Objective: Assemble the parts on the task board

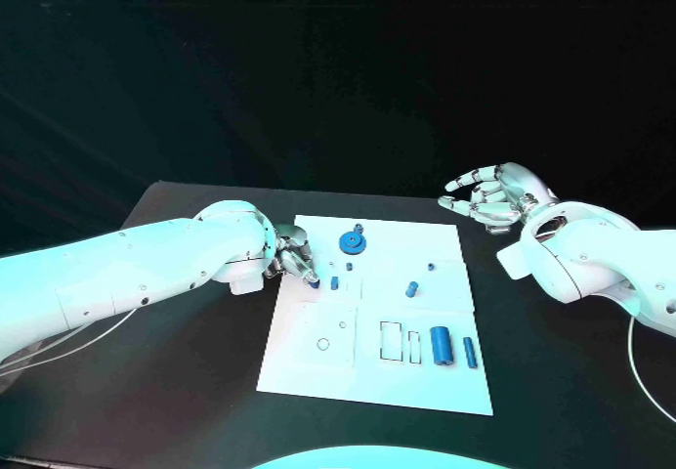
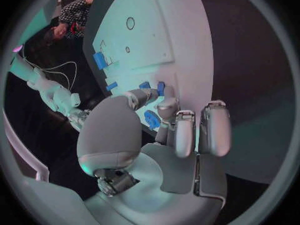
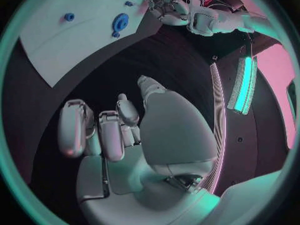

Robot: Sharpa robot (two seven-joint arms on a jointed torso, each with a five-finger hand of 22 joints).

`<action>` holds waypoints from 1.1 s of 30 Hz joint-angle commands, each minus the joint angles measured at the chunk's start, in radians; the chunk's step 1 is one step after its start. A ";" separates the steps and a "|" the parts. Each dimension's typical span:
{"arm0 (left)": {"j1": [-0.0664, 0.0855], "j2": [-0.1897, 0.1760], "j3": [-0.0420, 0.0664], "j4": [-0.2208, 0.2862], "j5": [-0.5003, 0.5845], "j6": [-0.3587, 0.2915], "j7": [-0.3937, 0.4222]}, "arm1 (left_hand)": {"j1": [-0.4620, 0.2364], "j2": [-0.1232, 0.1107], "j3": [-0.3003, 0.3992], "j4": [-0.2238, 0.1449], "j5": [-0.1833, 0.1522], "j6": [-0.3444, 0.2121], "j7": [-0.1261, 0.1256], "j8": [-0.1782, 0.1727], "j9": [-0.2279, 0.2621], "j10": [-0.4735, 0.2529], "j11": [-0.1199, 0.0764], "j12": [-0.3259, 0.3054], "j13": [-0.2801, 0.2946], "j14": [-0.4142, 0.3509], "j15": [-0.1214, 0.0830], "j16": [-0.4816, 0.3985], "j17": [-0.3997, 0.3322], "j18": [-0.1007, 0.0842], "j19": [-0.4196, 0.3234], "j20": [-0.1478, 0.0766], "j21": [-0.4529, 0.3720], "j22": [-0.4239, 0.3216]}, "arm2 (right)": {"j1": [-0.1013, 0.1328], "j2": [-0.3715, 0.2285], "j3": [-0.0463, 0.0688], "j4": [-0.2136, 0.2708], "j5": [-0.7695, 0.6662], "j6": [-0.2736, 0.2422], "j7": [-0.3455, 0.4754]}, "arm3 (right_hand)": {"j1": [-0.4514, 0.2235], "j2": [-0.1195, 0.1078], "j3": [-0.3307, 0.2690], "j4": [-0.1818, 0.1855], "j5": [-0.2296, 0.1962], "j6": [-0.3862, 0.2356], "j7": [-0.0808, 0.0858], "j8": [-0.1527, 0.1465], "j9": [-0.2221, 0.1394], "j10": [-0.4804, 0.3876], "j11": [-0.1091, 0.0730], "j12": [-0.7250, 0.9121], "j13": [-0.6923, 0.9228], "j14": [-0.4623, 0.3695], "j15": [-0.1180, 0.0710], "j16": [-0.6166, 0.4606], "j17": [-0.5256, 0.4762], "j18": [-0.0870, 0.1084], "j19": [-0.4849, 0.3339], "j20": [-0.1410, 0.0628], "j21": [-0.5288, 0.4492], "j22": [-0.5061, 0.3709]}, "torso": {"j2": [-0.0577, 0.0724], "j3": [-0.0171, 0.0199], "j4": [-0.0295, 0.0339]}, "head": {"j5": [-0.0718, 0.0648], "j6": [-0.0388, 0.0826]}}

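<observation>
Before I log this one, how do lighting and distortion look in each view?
Head view: teal cast, task board evenly lit, edges straight. Left wrist view: fisheye bends the board's edges behind the left hand. Right wrist view: pink and teal glow, a bright light strip.

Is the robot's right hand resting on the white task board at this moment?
No, the right hand is over the black table, beyond the white task board, holding nothing.

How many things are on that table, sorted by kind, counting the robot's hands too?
Blue parts: at least 7 plain to see; tinier specks unclear
White task board: 1
Hands: 2, left hand and right hand
Total: at least 10
</observation>
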 commanded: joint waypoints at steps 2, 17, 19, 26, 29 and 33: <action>-0.002 0.003 -0.002 -0.002 -0.006 0.019 0.001 | 0.005 0.000 0.175 -0.182 0.003 0.018 -0.011 0.001 0.001 0.006 0.000 0.003 -0.001 0.097 -0.008 0.004 0.238 -0.009 0.006 0.000 0.004 -0.001 | -0.001 0.000 0.000 -0.001 0.012 -0.019 0.042 | -0.001 -0.020 0.036 -0.001 0.005 -0.007 -0.007 0.014 -0.010 -0.200 -0.006 -0.264 -0.301 -0.081 -0.008 -0.209 -0.295 0.075 -0.180 -0.004 -0.407 -0.224 | 0.000 0.0002 -0.0002 | 0.001 0.000; -0.003 0.018 -0.003 -0.002 -0.006 0.052 -0.006 | -0.001 -0.007 0.171 -0.179 0.018 0.029 -0.013 -0.003 0.000 0.020 -0.002 0.016 0.022 0.099 -0.009 0.007 0.244 -0.010 0.007 0.000 0.006 0.004 | -0.001 0.006 -0.001 -0.018 0.115 0.005 0.096 | -0.014 -0.065 0.170 -0.021 0.003 -0.038 0.069 0.032 -0.053 -0.276 0.087 -0.770 -0.855 -0.480 0.113 -1.117 -0.854 0.103 -0.485 0.122 -1.099 -0.786 | 0.000 0.0009 -0.0007 | 0.001 -0.005; -0.003 0.020 -0.003 -0.002 -0.005 0.060 -0.006 | -0.007 -0.010 0.168 -0.176 0.026 0.035 -0.015 -0.004 0.000 0.027 -0.003 0.021 0.031 0.100 -0.009 0.010 0.248 -0.011 0.008 0.000 0.008 0.007 | -0.001 0.006 -0.001 -0.019 0.125 0.008 0.103 | -0.016 -0.062 0.170 -0.028 0.003 -0.039 0.073 0.030 -0.060 -0.272 0.093 -0.790 -0.898 -0.486 0.122 -1.162 -0.883 0.104 -0.496 0.133 -1.134 -0.831 | 0.000 0.0010 -0.0008 | 0.000 -0.006; -0.003 0.023 -0.003 -0.001 -0.005 0.078 -0.009 | -0.021 -0.011 0.152 -0.167 0.029 0.049 -0.022 -0.001 0.002 0.042 -0.007 0.028 0.042 0.103 -0.011 0.016 0.259 -0.013 0.011 -0.001 0.013 0.016 | -0.001 0.008 -0.001 -0.023 0.144 0.013 0.116 | -0.021 -0.056 0.171 -0.043 0.003 -0.037 0.076 0.028 -0.074 -0.261 0.097 -0.820 -0.967 -0.476 0.129 -1.220 -0.929 0.105 -0.506 0.142 -1.154 -0.909 | 0.000 0.0011 -0.0004 | 0.001 -0.007; -0.003 0.024 -0.004 -0.001 -0.005 0.081 -0.010 | -0.022 -0.010 0.150 -0.165 0.029 0.051 -0.023 -0.001 0.003 0.044 -0.008 0.028 0.043 0.104 -0.011 0.018 0.263 -0.013 0.012 -0.001 0.014 0.019 | -0.001 0.008 -0.001 -0.023 0.147 0.013 0.117 | -0.021 -0.055 0.171 -0.044 0.003 -0.037 0.077 0.028 -0.075 -0.260 0.098 -0.821 -0.971 -0.475 0.130 -1.223 -0.932 0.105 -0.507 0.143 -1.154 -0.915 | 0.000 0.0014 -0.0005 | 0.001 -0.008; -0.003 0.026 -0.004 -0.003 -0.008 0.080 -0.011 | -0.024 -0.010 0.146 -0.164 0.029 0.054 -0.025 0.000 0.004 0.048 -0.009 0.030 0.046 0.104 -0.012 0.018 0.263 -0.014 0.013 -0.002 0.016 0.021 | -0.001 0.008 -0.002 -0.023 0.149 0.013 0.118 | -0.022 -0.056 0.171 -0.046 0.003 -0.038 0.077 0.028 -0.076 -0.261 0.099 -0.823 -0.976 -0.474 0.131 -1.228 -0.936 0.105 -0.509 0.143 -1.154 -0.921 | 0.000 0.0012 -0.0003 | 0.001 -0.008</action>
